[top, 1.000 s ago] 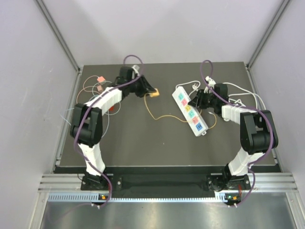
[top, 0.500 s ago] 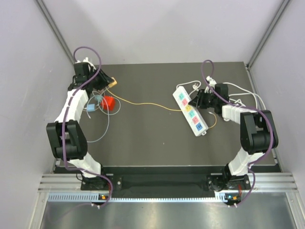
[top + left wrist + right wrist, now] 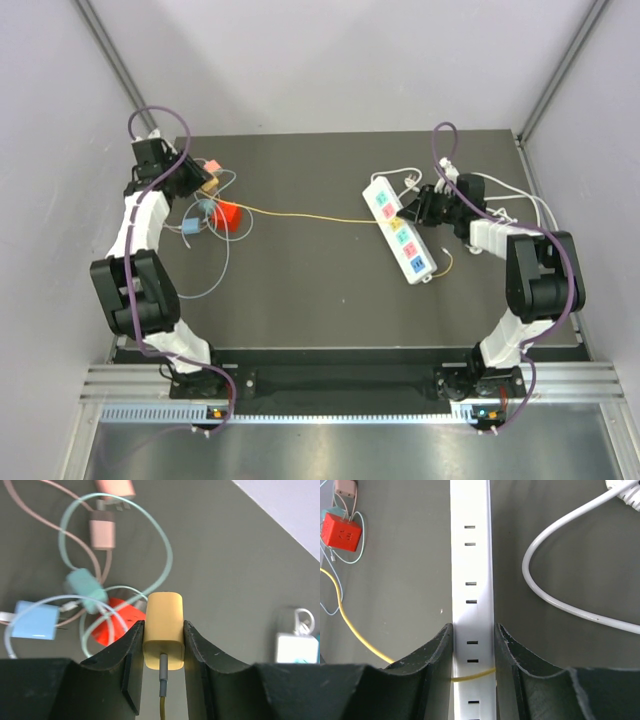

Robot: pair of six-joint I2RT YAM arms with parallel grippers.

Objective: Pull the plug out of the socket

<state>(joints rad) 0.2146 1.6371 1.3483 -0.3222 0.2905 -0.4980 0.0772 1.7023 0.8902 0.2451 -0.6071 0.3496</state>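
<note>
My left gripper [image 3: 163,645] is shut on a yellow plug [image 3: 163,630], held over the far left of the mat [image 3: 207,184]. Its yellow cable [image 3: 310,215] runs straight across to the white power strip [image 3: 400,230] at centre right. My right gripper [image 3: 473,645] is shut on the power strip [image 3: 471,580], its jaws clamping the socket face and the underside; the yellow cable [image 3: 355,630] crosses the strip between the fingers. In the top view the right gripper [image 3: 408,212] sits at the strip's right side.
A red cube charger [image 3: 227,215], a blue charger [image 3: 34,621], a teal adapter [image 3: 85,587] and pink plugs [image 3: 102,532] with tangled thin cables lie at the far left. The strip's thick white cord [image 3: 560,585] loops at the right.
My left gripper carried the yellow plug from the mat's middle far to the left, and the yellow cable drew out straight. The right gripper stayed on the strip.
</note>
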